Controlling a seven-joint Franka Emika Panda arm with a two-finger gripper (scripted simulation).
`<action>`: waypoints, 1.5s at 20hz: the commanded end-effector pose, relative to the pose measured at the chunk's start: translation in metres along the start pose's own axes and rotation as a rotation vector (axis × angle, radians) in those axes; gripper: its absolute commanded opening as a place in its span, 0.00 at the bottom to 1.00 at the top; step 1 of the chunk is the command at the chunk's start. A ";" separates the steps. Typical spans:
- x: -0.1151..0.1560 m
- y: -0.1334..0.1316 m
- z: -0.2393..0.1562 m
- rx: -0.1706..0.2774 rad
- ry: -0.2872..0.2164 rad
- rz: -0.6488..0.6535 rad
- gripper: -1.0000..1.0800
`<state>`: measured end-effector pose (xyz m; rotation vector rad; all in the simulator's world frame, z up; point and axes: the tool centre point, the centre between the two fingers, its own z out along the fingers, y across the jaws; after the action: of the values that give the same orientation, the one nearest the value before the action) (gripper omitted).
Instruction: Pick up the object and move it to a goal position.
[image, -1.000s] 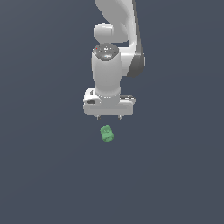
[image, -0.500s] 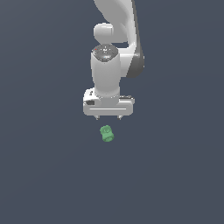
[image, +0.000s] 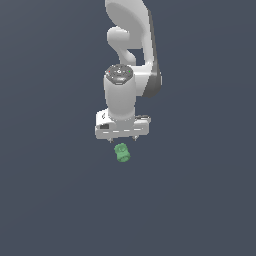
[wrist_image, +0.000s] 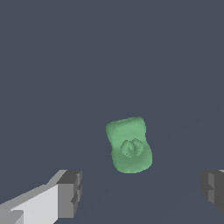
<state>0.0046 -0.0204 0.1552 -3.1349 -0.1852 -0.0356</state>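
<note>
Green object (image: 121, 152), small and stubby, lies on the flat dark grey surface (image: 45, 200), lowest in the exterior view of everything in the scene. Bright green; sides ridged and lumpy. In the wrist view (wrist_image: 129, 145) it reads as a rounded block with a small knobbly dimple in its upward face, one end squarer than the other. It lies slightly askew rather than square to the fingers.

Gripper (image: 123, 139) hangs just above the object in the exterior view, fingertips pointing down. The tips show only as two short nubs under the white hand body, set apart from each other. Object sits a touch toward the exterior view's left of the midpoint between them, and is far narrower than the hand.

Wrist view: both fingers (wrist_image: 70, 193) show at the frame edges, grey pads facing inward, with a wide gap between them. The claw is spread wide and has hold of nothing. The object lies in the span between the fingers but clear of both pads; no contact visible. How high the tips stand off the surface cannot be told.

Higher up, the white arm (image: 131, 60) rises from the wrist cylinder through a dark-banded joint and curves out of frame at the top.
</note>
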 end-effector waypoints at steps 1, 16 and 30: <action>0.000 0.002 0.013 -0.001 -0.006 -0.052 0.96; -0.002 0.007 0.054 0.003 -0.023 -0.218 0.96; -0.004 0.007 0.100 0.003 -0.023 -0.218 0.96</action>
<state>0.0034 -0.0276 0.0602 -3.0971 -0.5247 0.0019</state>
